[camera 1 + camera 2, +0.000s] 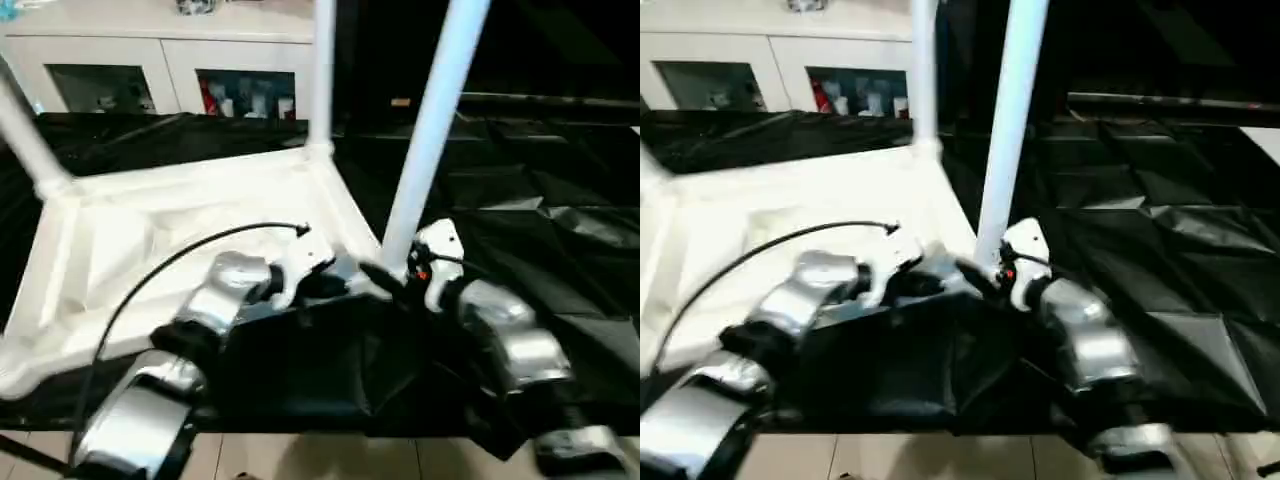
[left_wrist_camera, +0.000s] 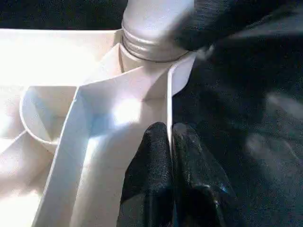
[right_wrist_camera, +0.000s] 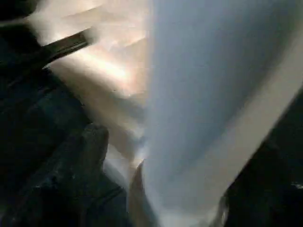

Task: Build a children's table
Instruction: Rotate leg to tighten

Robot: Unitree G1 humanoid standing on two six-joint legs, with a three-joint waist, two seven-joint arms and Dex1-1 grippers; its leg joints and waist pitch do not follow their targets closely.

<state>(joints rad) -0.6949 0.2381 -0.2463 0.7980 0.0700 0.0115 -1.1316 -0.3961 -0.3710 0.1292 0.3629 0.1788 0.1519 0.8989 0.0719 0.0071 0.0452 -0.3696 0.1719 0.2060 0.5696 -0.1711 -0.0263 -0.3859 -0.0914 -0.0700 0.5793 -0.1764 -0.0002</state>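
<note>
**Three legs up, claws busy at the near corner**

Two claws are working one corner here. The left claw (image 2: 169, 156) is pinched down tight on the thin side wall of the tabletop (image 1: 150, 240), one black finger on each face of the rim, just short of the corner socket (image 2: 142, 71). The right claw (image 1: 400, 275) sits at the base of the nearest leg (image 1: 435, 120), where it enters that socket. Its black fingers look spread around the tube rather than clamped, though the close-up is too smeared for me to be sure.

The tabletop lies upside down, ribs showing, on the black sheeting (image 1: 560, 230) over the bench, in front of the white cabinet (image 1: 150, 60). A second leg (image 1: 322, 70) stands at the far corner, a third (image 1: 25, 135) at the far left.

Handling guess: hollow moulded plastic, so light, stiff and fairly slick. The rim wall is a decent pinch point but thin, so it'll flex if yanked. Legs are smooth tubes, best gripped low near the socket so they don't lever sideways.
</note>
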